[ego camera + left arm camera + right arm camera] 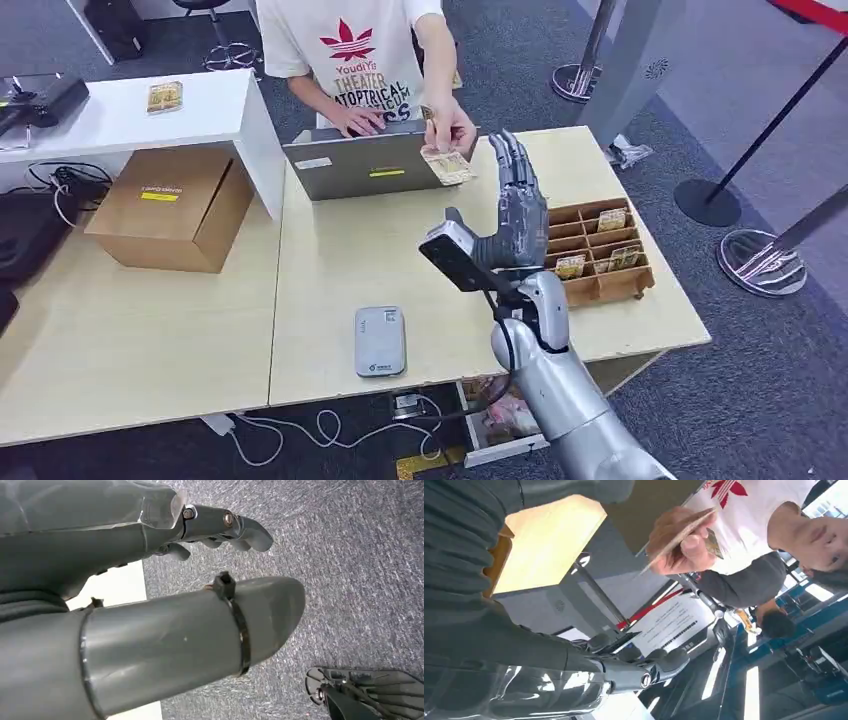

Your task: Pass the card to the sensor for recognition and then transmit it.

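Right robot hand (515,205) raised over the surface (330,270), fingers spread wide and upright, holding nothing. Card (447,165) pinched in person's hand (450,128) just beyond the fingertips, beside laptop (365,165). Grey sensor (380,341) flat near front edge. Card tray (600,255) just right of the hand. Left robot hand (220,527) over carpet, fingers open, empty.

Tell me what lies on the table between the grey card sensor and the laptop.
Nothing: in the head view, only bare tabletop separates the card sensor from the laptop.
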### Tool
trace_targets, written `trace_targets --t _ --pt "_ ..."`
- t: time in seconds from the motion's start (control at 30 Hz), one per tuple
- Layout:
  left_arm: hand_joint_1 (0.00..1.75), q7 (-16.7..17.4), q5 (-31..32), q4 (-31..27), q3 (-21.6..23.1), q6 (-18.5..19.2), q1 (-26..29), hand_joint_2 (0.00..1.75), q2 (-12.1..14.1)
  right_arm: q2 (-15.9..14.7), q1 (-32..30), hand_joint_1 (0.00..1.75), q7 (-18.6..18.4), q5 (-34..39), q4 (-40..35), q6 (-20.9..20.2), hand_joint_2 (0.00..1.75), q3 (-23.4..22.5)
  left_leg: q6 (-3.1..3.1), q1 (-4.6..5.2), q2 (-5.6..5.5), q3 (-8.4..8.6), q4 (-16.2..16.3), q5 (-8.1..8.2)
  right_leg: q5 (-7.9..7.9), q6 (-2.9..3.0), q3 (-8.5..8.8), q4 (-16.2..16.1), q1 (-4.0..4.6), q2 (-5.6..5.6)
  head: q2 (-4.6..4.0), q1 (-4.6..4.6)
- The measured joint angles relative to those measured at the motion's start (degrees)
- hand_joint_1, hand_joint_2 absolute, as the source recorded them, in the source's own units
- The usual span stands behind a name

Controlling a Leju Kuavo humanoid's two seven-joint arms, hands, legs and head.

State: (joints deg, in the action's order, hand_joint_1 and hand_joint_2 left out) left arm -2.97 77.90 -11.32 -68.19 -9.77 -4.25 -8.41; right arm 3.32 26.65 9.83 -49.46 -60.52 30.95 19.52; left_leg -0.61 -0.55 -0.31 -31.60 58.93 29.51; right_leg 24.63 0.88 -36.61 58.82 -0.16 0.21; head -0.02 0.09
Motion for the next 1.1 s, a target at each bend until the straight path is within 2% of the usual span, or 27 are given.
trace_targets --t 0.23,0.3,0.53,0.57,0.63,0.67,0.83,0.87,0.9,1.07,1.1 --pt "0.00 0.83 -0.26 0.00 0.00 -0.24 -0.01 0.00 0.11 0.07 2.77 0.40 -0.46 -0.68 2.25 -1.31 1.75 0.87 0.00 0.00 0.00 0.00 0.00 0.00 0.00 0.00 0.00 0.00 0.00 -0.01 0.00 -0.02" --pt "0.00 0.94 -0.30 0.00 0.00 -0.28 -0.01 0.00 0.11 0.09 3.28 0.54 -0.48 -0.66 2.64 -1.40 1.75 1.25 0.00 0.00 0.00 0.00 0.00 0.00 0.00 0.00 0.00 0.00 0.00 -0.01 0.00 0.00" --pt "0.00 1.11 -0.44 0.00 0.00 -0.31 0.00 0.00 0.15 0.11 4.42 0.54 -0.48 -0.59 3.81 -1.51 1.75 1.64 0.00 0.00 0.00 0.00 0.00 0.00 0.00 0.00 0.00 0.00 0.00 -0.01 0.00 0.00" --pt "0.00 1.14 -0.44 0.00 0.00 -0.31 0.00 0.00 0.15 0.11 4.46 0.61 -0.48 -0.59 3.94 -1.53 1.75 1.64 0.00 0.00 0.00 0.00 0.00 0.00 0.00 0.00 0.00 0.00 0.00 -0.01 0.00 0.00" --pt "0.00 1.14 -0.44 0.00 0.00 -0.31 0.00 0.00 0.17 0.11 4.59 0.98 -0.46 -0.59 4.16 -1.55 1.75 1.64 0.00 0.00 0.00 0.00 0.00 0.00 0.00 0.00 0.00 0.00 0.00 -0.01 0.00 0.00" --pt "0.00 1.14 -0.44 0.00 0.00 -0.31 0.00 0.00 0.18 0.11 4.66 1.10 -0.46 -0.59 4.26 -1.55 1.75 1.66 0.00 0.00 0.00 0.00 0.00 0.00 0.00 0.00 0.00 0.00 0.00 -0.01 0.00 0.00" --pt "0.00 1.14 -0.44 0.00 0.00 -0.31 0.00 0.00 0.17 0.11 4.67 1.08 -0.44 -0.59 4.29 -1.55 1.75 1.66 0.00 0.00 0.00 0.00 0.00 0.00 0.00 0.00 0.00 0.00 0.00 -0.01 0.00 0.00" --pt "0.00 1.14 -0.44 0.00 0.00 -0.31 0.00 0.00 0.18 0.11 4.68 1.03 -0.39 -0.57 4.29 -1.55 1.75 1.66 0.00 0.00 0.00 0.00 0.00 0.00 0.00 0.00 0.00 0.00 0.00 -0.01 0.00 0.00" --pt "0.00 1.16 -0.44 0.00 0.00 -0.31 0.00 0.00 0.20 0.11 4.82 1.17 -0.13 -0.48 4.61 -1.55 1.75 1.68 0.00 0.00 0.00 -0.01 0.00 0.00 0.00 0.00 0.00 0.00 0.00 -0.01 0.00 0.00" --pt "0.00 0.96 -0.33 0.00 0.00 -0.28 0.02 0.00 0.44 0.11 5.01 1.17 0.04 0.50 5.20 -1.44 1.75 1.71 0.00 0.00 0.00 0.00 0.00 0.00 0.00 0.00 0.00 0.00 0.00 -0.01 0.00 -0.02" --pt "0.00 0.96 -0.33 0.00 0.00 -0.28 0.02 0.00 0.44 0.11 5.02 1.31 0.04 0.50 5.23 -1.44 1.75 1.70 0.00 0.00 0.00 0.00 0.00 0.00 0.00 0.00 0.00 0.00 0.00 -0.01 0.00 0.00"
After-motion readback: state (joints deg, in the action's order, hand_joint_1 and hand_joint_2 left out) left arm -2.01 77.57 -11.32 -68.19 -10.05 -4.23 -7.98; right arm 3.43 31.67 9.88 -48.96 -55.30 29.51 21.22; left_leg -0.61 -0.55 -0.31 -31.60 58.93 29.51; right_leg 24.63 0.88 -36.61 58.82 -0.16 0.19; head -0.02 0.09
